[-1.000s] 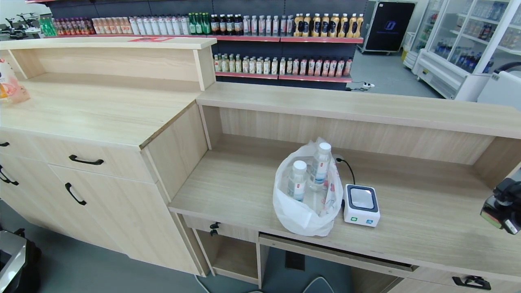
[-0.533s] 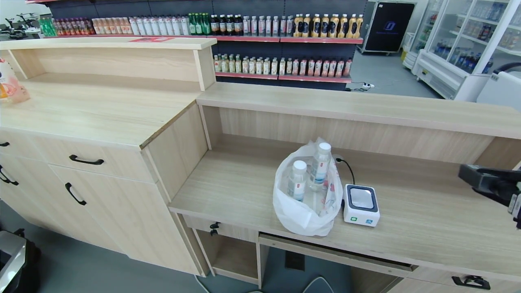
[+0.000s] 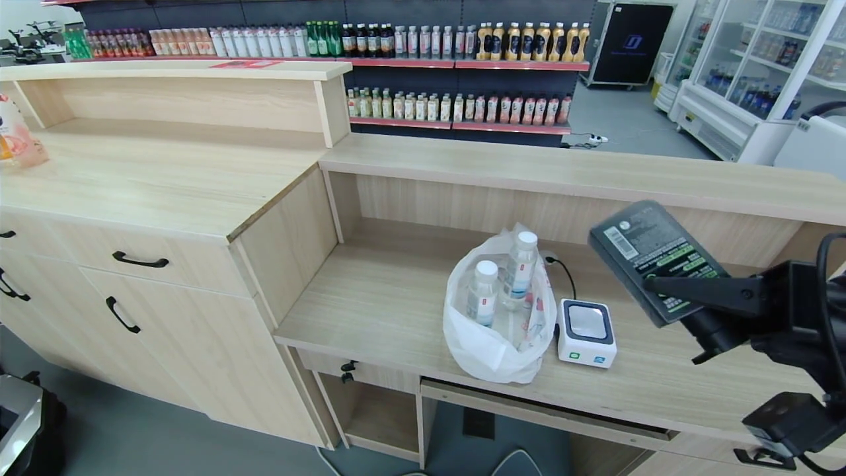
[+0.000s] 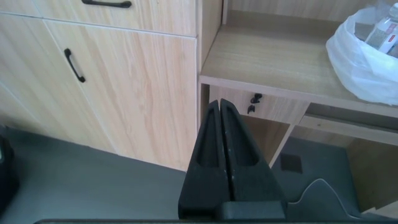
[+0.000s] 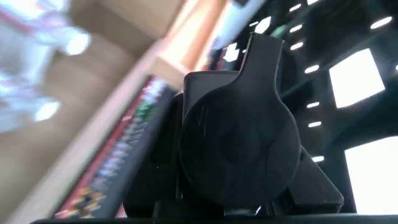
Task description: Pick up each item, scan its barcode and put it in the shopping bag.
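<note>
Nearest, high in front of the counter, left gripper (image 4: 220, 111) with jaws pressed together. On the robot's right, up over the tabletop (image 3: 383, 304), right gripper (image 3: 674, 317). Pinches a dark flat box (image 3: 644, 254) by its lower end, one finger lying across the printed face. Holds the box tilted in the air, white barcode label at its upper corner turned upward, to the right of the scanner (image 3: 587, 332) and well apart from it. Farther in, flat on the tabletop, that white scanner with its glass window facing up and a black cable (image 3: 567, 274) running back from it. Just beside the scanner on its left, whether touching cannot tell, white shopping bag (image 3: 486, 350) with mouth open. Holds two upright clear bottles (image 3: 483, 292) with white caps, one behind the other. Beyond, raised back ledge (image 3: 568, 172) of the counter. Far left, on the higher counter, a pink packet (image 3: 16, 139). Farthest off, store shelves (image 3: 456, 64) lined with drinks, and glass-door coolers (image 3: 747, 66) at right.
</note>
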You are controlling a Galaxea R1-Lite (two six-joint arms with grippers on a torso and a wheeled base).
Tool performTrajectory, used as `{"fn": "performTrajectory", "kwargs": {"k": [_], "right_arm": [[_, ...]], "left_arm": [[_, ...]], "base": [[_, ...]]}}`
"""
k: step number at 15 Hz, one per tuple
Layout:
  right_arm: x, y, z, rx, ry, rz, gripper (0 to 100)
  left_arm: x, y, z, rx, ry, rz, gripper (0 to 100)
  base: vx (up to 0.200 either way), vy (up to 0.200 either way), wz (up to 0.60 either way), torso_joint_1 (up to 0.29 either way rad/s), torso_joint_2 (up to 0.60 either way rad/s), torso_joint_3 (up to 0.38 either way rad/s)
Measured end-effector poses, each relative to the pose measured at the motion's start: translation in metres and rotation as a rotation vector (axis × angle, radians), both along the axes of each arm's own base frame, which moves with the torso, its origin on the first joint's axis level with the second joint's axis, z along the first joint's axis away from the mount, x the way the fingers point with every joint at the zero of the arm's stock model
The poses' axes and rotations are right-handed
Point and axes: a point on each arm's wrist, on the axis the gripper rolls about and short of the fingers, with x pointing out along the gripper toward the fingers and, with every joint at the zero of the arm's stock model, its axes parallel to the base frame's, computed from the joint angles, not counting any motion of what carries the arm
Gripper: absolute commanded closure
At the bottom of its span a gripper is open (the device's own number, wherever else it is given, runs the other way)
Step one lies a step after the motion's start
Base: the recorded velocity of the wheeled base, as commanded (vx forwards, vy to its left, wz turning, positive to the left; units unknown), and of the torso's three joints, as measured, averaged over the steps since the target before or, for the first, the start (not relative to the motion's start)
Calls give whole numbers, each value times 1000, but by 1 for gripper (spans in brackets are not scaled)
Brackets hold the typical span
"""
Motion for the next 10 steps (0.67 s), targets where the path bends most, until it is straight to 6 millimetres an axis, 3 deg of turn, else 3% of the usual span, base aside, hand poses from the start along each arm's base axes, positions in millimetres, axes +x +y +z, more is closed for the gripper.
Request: {"fn": "performTrajectory", "kwargs": {"k": [2,4,10], "right_arm": [[-11,30,20,38,-194,155,100],[-19,47,28,76,-258,250,100],[-48,79,19,108,-233,364,100]], "left_arm": [[0,0,0,0,0,0,100],[0,0,0,0,0,0,100],[0,0,0,0,0,0,100]], "base": [[0,0,0,0,0,0],[0,0,0,0,0,0],[0,0,0,0,0,0]]}}
